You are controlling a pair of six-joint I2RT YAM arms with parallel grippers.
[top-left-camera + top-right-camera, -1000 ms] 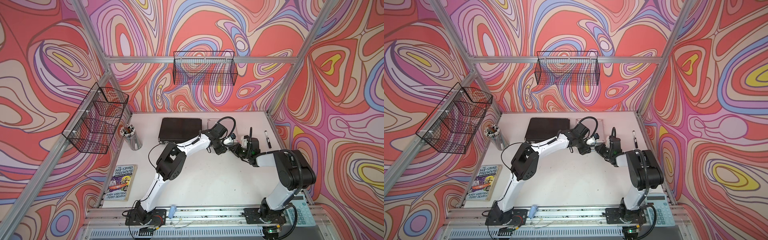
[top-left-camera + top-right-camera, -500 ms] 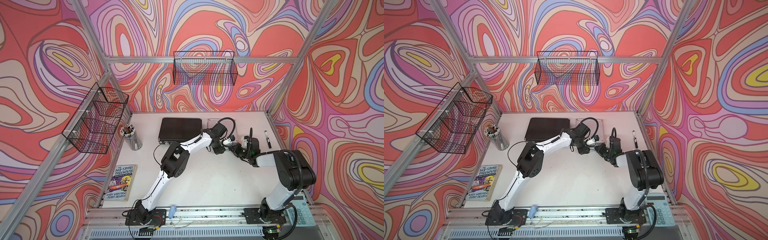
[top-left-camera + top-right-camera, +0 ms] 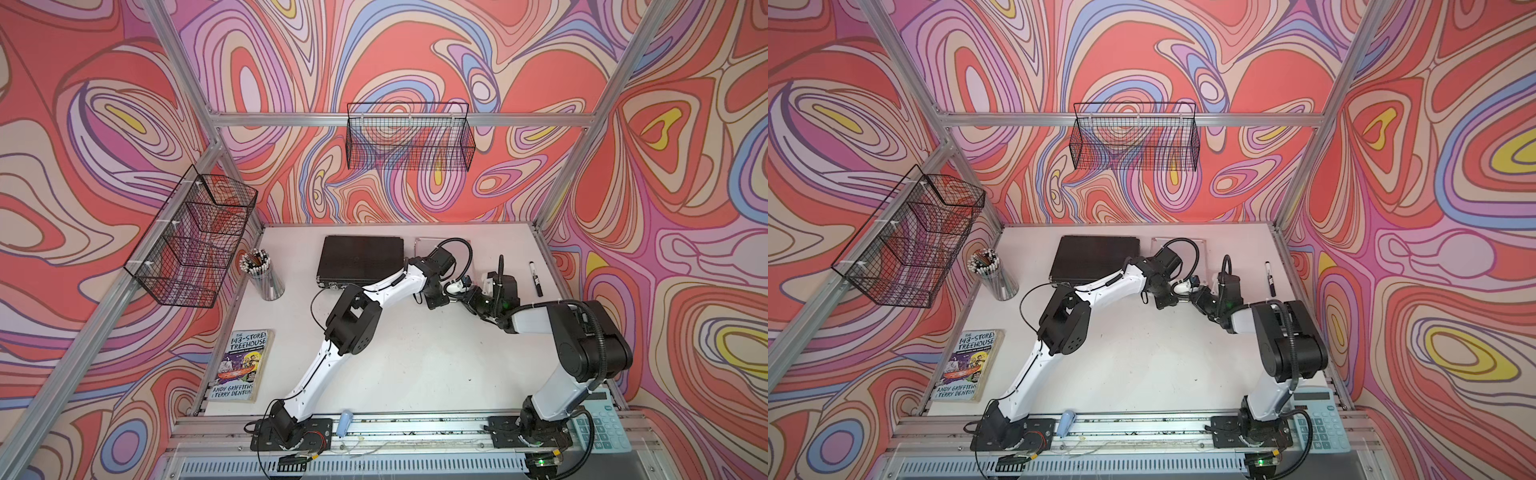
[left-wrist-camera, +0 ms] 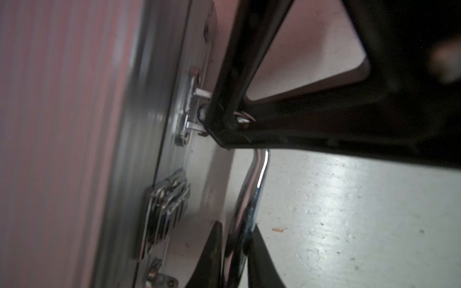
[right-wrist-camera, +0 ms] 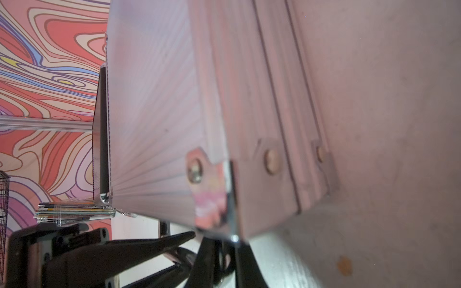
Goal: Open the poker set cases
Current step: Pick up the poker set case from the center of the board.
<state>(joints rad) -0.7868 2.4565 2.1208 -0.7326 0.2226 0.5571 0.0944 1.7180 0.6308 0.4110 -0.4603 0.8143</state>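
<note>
The small ribbed silver aluminium case lies shut at the white table's back, beside the wide black case. It is rigid, slick and likely light. The left gripper clamps its chrome handle, and the right gripper sits closed by 1 corner.

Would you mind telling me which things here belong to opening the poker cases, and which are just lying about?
Part of the job:
black case
silver case

Just lying about:
book
cup of pencils
marker
calculator
wire basket on the back wall
wire basket on the side wall
</note>
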